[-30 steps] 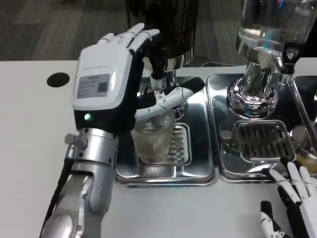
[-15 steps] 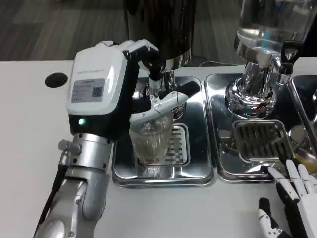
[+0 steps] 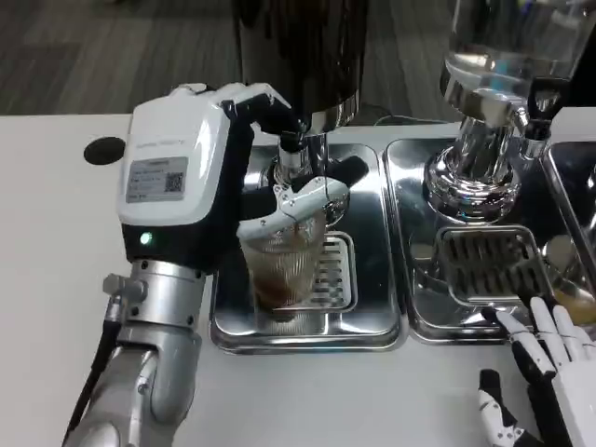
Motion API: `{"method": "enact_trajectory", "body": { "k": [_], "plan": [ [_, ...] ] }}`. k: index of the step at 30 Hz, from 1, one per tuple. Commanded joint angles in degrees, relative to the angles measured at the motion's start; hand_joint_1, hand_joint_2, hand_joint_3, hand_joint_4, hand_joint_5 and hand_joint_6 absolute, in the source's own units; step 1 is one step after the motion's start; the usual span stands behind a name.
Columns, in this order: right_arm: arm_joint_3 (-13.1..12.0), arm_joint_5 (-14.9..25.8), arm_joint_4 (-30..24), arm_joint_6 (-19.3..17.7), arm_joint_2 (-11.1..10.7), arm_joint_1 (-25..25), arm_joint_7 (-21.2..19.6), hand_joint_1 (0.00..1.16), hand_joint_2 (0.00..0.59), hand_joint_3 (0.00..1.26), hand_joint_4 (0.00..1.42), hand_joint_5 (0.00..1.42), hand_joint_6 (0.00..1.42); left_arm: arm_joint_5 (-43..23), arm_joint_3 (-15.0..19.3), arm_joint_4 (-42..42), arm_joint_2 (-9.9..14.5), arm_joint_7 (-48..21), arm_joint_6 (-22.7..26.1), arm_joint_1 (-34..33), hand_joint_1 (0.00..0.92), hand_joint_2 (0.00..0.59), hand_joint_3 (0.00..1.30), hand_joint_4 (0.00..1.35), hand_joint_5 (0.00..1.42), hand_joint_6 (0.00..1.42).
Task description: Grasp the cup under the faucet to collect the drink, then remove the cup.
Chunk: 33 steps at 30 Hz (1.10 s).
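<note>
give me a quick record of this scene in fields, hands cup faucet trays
left hand: at the faucet above the cup, its fingers on the tap handle
cup: ribbed clear glass, upright on the drain grate, brown drink in the lower part
faucet: chrome spout right above the cup
left tray: shiny metal, holds the cup
right tray: holds a glass dispenser on a chrome base
right hand: at the table's near edge, fingers apart, holding nothing
</note>
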Motion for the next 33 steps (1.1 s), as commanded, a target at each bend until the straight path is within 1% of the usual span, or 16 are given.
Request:
{"method": "enact_trajectory", "body": {
  "k": [1, 28, 33],
  "plan": [
    [-0.22, 0.05, -0.75, 0.07, -0.35, 0.64, 0.27, 0.25, 0.512, 0.2, 0.01, 0.0, 0.08, -0.34, -0.21, 0.58, 0.07, 0.47, -0.28, 1.62, 0.0, 0.082, 0.72, 0.58, 0.65, 0.4],
    [-0.35, 0.12, -0.93, -0.25, -0.49, 1.24, -0.08, 0.25, 0.512, 0.2, 0.01, 0.0, 0.08, 0.22, -0.24, -0.47, -0.18, 0.74, 0.07, 2.23, 0.0, 0.083, 0.72, 0.58, 0.65, 0.4],
    [-0.59, 0.71, -0.89, -0.62, -0.44, 1.19, -0.13, 0.25, 0.512, 0.19, 0.01, 0.0, 0.08, 0.23, -0.15, -0.56, -0.17, 0.65, 0.14, 2.12, 0.0, 0.083, 0.72, 0.58, 0.65, 0.4]
  ]
}}
